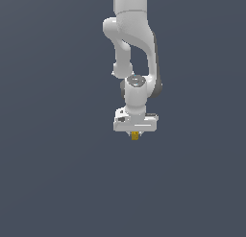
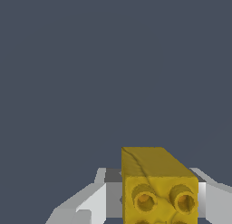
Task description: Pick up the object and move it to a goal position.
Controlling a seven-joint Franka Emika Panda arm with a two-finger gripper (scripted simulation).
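The claw [image 1: 135, 133] was clamped on the yellow block [image 2: 158, 187], which sat between its fingers [image 2: 93, 202] with nothing visible beneath, so the pickup looked done and only the carry to an unseen goal remained.

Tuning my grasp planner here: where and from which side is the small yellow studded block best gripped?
Grip the small yellow studded block across its two long flat side faces, coming in along its length as the white gripper does now. Those faces look parallel and smooth; the studded end is bumpy, probably a poorer surface for the pads.
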